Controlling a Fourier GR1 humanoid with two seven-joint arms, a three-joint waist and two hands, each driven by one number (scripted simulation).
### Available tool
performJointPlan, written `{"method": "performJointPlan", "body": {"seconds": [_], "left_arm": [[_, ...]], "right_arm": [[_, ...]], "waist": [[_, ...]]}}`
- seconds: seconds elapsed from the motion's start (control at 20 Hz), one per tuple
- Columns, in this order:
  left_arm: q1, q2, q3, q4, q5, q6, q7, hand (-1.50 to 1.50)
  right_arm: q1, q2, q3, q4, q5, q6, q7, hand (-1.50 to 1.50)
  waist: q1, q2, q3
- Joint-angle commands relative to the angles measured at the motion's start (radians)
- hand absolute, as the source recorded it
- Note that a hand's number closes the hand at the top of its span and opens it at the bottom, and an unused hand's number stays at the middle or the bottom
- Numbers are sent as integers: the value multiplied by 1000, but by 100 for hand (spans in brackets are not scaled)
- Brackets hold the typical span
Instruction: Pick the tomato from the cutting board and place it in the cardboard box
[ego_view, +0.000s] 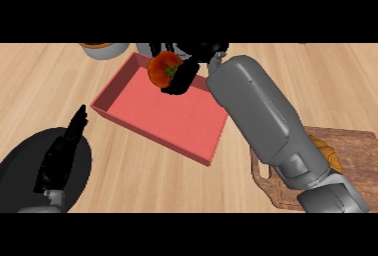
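Fingers (179, 75): right ones curling round the tomato (164, 70), gripping it from the far side; left ones lying straight, holding nothing.
Left hand (63, 150): resting at the lower left edge, edge-on, well apart from the work.
Board (354, 150): lying at the lower right, partly hidden under the right forearm; something orange showing just beside the arm, too hidden for naming.
Forearm (258, 115): stretching from the lower right up across the box's right wall.
Box (162, 115): sitting mid-counter, reddish inside, open-topped, bare floor showing.
Tomato: hanging in the right hand (184, 70) over the box's far corner, stem side facing the view, not yet resting on the floor.
Step in hand: judging it as the placing, near its end.
Doing it well: bringing the hand nearer the box's middle, away from the far wall; lowering until close to the floor; only then uncurling, so as to avoid rolling or bouncing; lifting straight up afterward, keeping clear of the walls.
Far edge: bowl (103, 49) standing beyond the box's left corner, worth avoiding.
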Motion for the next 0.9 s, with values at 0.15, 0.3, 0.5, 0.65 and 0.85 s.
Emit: {"method": "performJointPlan", "body": {"seconds": [0.15, 0.3, 0.5, 0.65, 0.85], "left_arm": [[-79, 2, 12, 42, 2, -12, 32, 0], [-35, -24, -22, 54, -19, -3, -22, 0], [-34, 10, 10, 41, 18, -43, -29, 0], [-103, -6, 6, 92, -9, -16, -8, 0], [-101, 27, 31, 72, 29, -61, -10, 0]], "right_arm": [[-105, 15, 150, 232, -88, -97, 27, 150], [-69, 15, 216, 270, -176, -178, 55, 150], [-70, 15, 230, 375, -204, -188, 10, -150], [-79, 15, 291, 338, -301, -204, 30, -150], [-62, 15, 233, 307, -423, -277, -5, -150]], "waist": [[18, 7, 0], [40, 11, -1], [49, 16, 0], [59, 17, -1], [66, 19, 0]]}}
